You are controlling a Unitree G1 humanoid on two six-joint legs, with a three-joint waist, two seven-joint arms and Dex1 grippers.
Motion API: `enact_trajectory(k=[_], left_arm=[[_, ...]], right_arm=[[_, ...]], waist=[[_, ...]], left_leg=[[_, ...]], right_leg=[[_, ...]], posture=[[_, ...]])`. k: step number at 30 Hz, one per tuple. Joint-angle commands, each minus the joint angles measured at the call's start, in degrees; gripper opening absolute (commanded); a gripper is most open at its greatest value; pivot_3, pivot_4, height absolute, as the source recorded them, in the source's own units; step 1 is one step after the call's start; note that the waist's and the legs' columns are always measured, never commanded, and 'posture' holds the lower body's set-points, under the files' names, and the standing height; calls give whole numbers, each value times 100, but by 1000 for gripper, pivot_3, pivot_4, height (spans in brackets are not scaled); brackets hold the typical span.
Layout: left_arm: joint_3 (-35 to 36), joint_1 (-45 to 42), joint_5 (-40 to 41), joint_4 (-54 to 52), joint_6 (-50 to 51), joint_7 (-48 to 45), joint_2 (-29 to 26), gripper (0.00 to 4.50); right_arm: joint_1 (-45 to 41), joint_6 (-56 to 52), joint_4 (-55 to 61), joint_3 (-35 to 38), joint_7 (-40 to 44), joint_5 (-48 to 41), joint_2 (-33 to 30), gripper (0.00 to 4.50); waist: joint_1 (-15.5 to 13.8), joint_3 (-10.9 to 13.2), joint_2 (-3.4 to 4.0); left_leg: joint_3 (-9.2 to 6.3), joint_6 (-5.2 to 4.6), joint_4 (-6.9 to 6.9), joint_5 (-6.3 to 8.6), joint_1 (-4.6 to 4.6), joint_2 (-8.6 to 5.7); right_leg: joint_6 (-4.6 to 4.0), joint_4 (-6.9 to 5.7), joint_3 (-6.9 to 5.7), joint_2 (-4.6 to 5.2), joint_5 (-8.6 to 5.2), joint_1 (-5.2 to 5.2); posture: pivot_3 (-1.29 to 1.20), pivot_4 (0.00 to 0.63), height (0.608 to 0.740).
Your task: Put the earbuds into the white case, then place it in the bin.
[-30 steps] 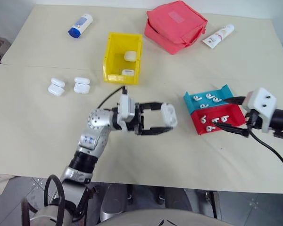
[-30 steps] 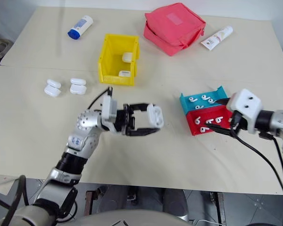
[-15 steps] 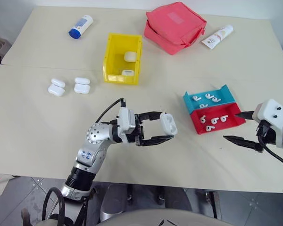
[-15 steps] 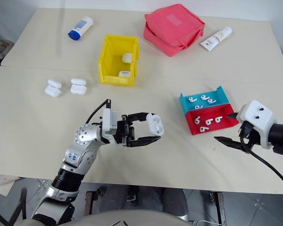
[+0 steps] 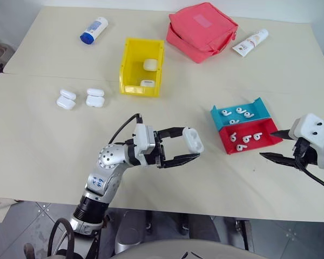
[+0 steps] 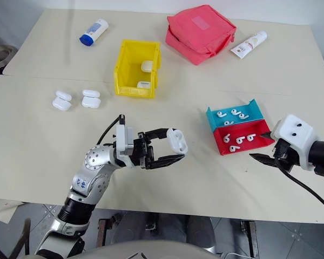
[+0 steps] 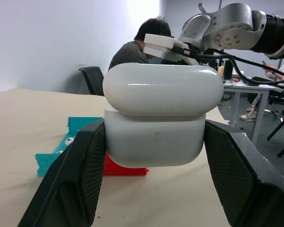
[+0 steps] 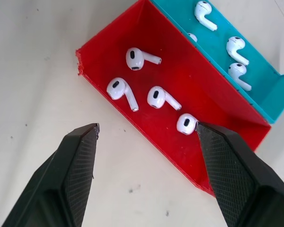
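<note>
My left gripper (image 5: pixel 193 144) is shut on the white case (image 5: pixel 193 137), holding it above the middle of the table with its lid uppermost. In the left wrist view the case (image 7: pixel 156 118) sits between both pads. My right gripper (image 5: pixel 267 144) is open with nothing between its fingers, just off the near right end of the red tray (image 8: pixel 180 75). Several earbuds (image 8: pixel 158 97) lie in that tray, and more earbuds (image 8: pixel 236 47) lie in the teal tray (image 8: pixel 255 90) behind it. The yellow bin (image 5: pixel 127 65) stands at the back centre-left, with two white cases inside.
Two more white cases (image 5: pixel 66 100) (image 5: pixel 94 97) lie left of the bin. A red pouch (image 5: pixel 201 29), a white tube (image 5: pixel 250 42) and a blue-capped white bottle (image 5: pixel 93 29) sit along the far edge. A seated person (image 7: pixel 142 45) shows beyond the table.
My right gripper has drawn back off the trays toward the near right, and its fingers have narrowed a little. The left gripper still holds the case in about the same place.
</note>
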State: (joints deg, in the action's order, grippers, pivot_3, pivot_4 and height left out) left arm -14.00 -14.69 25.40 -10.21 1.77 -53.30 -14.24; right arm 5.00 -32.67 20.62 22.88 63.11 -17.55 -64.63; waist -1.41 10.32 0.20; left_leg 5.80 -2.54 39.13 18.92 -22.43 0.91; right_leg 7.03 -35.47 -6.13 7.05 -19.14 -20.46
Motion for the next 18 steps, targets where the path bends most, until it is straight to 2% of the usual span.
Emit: enact_trajectory(k=[1,2,5,11,18], left_arm=[[-24,51,-12,-200,-89,-29,24,2779],[-22,56,-11,-200,-93,-34,22,2779],[-25,51,-27,-159,-128,-78,6,2779],[-49,100,-49,-179,-169,-135,-19,2779],[-89,213,-127,-265,-192,-55,17,2779]], right_arm=[[-53,-89,127,22,-18,77,-221,2980],[-56,-118,141,-15,-37,111,-263,2767],[-181,-58,121,-252,25,194,-433,2767],[-955,187,-161,-1293,247,521,-869,2767],[-2586,1197,-1254,-2873,610,1500,-684,2767]], waist=[[-1,0,0],[-1,0,0],[3,0,0],[16,-1,2],[30,-1,3]], left_leg=[[0,0,0,0,0,0],[0,0,0,0,0,0],[0,0,0,0,0,0],[2,1,0,0,1,3],[5,1,1,-1,0,1]], right_leg=[[0,0,0,0,0,0],[0,0,0,0,0,0],[0,0,1,1,0,0],[0,3,0,1,0,-1],[0,6,-2,5,0,-2]], posture=[[0,150,740],[0,150,740],[0,150,740],[0,150,740],[0,150,740]])
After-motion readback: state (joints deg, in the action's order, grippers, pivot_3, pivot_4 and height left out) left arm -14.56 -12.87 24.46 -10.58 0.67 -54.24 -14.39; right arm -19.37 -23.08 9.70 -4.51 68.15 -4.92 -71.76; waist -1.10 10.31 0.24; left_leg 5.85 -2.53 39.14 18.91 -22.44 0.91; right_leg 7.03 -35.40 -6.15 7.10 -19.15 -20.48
